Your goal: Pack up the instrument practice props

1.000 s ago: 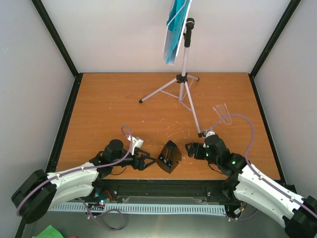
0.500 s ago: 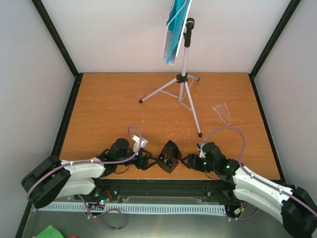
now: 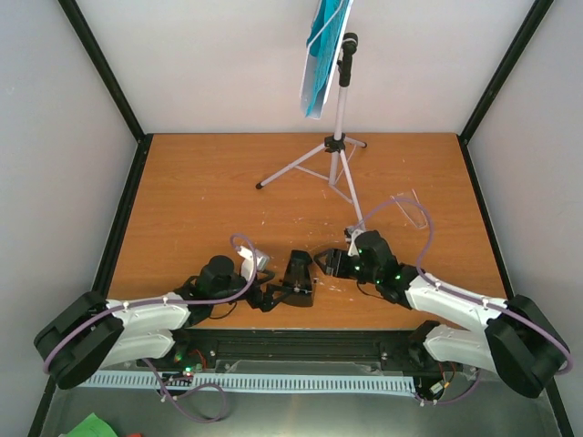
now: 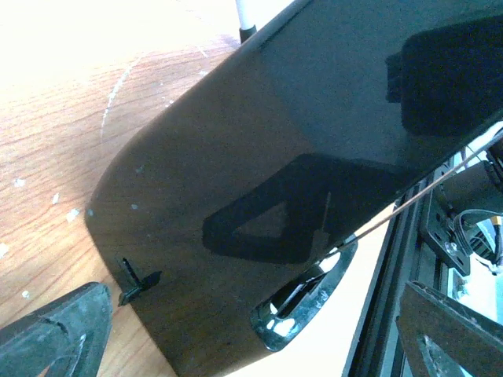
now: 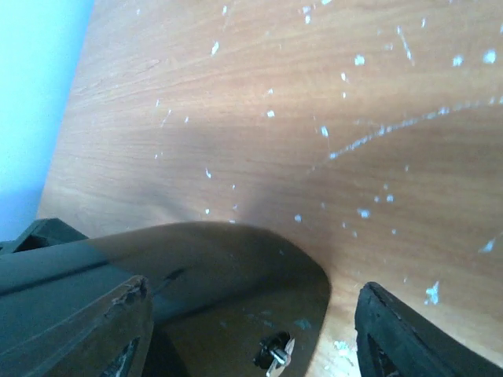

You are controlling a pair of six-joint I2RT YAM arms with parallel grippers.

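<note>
The small black metronome (image 3: pixel 299 278) lies tipped near the table's front, between my two grippers. My left gripper (image 3: pixel 276 295) is at its near-left side. In the left wrist view its glossy black face (image 4: pixel 259 204) fills the frame, and that gripper (image 4: pixel 251 322) stands open, fingers wide on either side. My right gripper (image 3: pixel 326 262) is at its far-right end and stands open (image 5: pixel 251 302). The end with the winding key (image 5: pixel 273 355) sits between its fingers, with bare wood showing before the right fingertip (image 5: pixel 409 330). The grey tripod music stand (image 3: pixel 339 155) stands at the back, cyan pages (image 3: pixel 319 45) on its tray.
A clear plastic piece (image 3: pixel 412 208) lies on the wooden table (image 3: pixel 200 209) at the right, behind my right arm. The stand's front leg (image 3: pixel 357 211) reaches down close to my right wrist. Black frame posts and grey walls enclose the table.
The metronome has shifted left and away and tipped over. My right arm swung forward and left to its far end. My left jaws widened.
</note>
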